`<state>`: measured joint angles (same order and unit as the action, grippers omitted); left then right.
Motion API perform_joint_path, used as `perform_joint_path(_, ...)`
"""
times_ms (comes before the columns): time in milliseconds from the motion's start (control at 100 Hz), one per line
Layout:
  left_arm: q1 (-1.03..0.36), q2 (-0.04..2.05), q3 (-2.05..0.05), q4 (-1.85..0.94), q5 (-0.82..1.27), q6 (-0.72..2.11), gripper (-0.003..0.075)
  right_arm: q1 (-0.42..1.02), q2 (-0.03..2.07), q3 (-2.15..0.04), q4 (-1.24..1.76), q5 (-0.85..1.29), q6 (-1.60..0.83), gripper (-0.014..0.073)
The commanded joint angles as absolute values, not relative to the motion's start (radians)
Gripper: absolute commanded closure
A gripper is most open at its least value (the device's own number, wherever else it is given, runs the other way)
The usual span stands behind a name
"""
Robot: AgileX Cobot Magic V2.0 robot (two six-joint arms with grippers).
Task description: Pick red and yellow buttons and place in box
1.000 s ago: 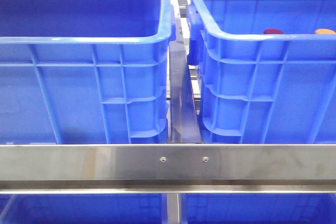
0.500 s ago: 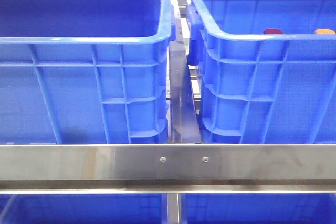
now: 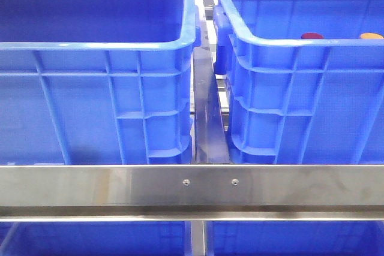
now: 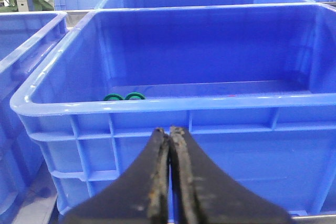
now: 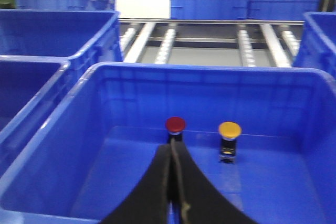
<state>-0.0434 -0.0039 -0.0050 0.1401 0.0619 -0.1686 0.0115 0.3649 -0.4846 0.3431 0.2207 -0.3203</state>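
1. Two large bright-blue plastic crates stand side by side behind a brushed steel rail [image 3: 192, 187] fixed with two small screws; both have ribbed outer walls, thick rolled rims and smooth, glossy inner walls.
2. Left crate [image 3: 96, 88]: two small green rings [image 4: 124, 97] lie on its floor near one wall.
3. Right crate [image 3: 300, 88]: it holds both buttons, upright on its floor and near each other but apart.
4. Red button [image 5: 175, 125]: a deep red, domed round cap on a dark body.
5. Yellow button [image 5: 229, 129]: a yellow-orange domed cap on a dark body with a pale label.
6. Left gripper [image 4: 169, 182]: black tapered fingers with worn, scuffed inner edges, pressed together on nothing, outside the left crate's wall.
7. Right gripper [image 5: 171, 182]: matching black fingers, likewise closed and empty, above the right crate's floor just in front of the red button.
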Motion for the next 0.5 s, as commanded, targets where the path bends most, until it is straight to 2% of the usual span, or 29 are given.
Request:
perform_joint_path(0,-0.043,-0.039,0.045,0.131,-0.022,-0.173,0.0739,0.014,0.344,-0.509,0.157,0.162,-0.103,0.0662)
perform_joint_path(250,-0.043,-0.039,0.045,0.131,-0.022,-0.173,0.0739,0.014,0.28,-0.49,0.112,0.145,-0.054,0.0662)
perform_joint_path(490,-0.043,-0.039,0.045,0.131,-0.022,-0.173,0.0739,0.014,0.165,-0.314,0.112,0.0,-0.054,0.0662)
